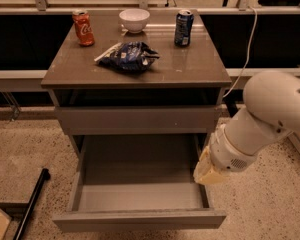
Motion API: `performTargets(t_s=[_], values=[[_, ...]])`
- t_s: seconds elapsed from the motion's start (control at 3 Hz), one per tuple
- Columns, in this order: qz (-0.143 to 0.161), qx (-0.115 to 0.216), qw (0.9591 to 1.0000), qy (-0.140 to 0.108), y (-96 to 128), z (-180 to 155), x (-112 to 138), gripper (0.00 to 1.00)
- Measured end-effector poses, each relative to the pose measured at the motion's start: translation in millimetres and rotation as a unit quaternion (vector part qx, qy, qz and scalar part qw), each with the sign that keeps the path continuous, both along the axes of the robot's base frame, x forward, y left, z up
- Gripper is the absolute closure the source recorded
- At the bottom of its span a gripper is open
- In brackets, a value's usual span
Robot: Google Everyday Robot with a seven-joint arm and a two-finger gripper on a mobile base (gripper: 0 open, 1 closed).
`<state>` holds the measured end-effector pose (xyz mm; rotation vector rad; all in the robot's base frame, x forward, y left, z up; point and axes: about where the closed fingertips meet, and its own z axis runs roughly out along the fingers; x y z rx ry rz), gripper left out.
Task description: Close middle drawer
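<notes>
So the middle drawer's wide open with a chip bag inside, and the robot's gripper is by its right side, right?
Not quite: the camera view shows the chip bag lying on the cabinet top, not inside. The middle drawer is wide open, with the gripper by its right side.

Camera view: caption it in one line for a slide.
Middle drawer stands pulled out; the gripper sits by its right wall.
</notes>
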<state>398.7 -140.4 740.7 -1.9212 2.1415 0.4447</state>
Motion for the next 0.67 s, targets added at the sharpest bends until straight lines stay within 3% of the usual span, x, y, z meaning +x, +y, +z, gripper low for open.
performTargets(t_s=[0.33,0.67], values=[[0.007,0.032,0.9993,0.021,7,-64,-13,1.0],[-0.012,0.067,0.9965,0.049,8,-151,-24,1.0]])
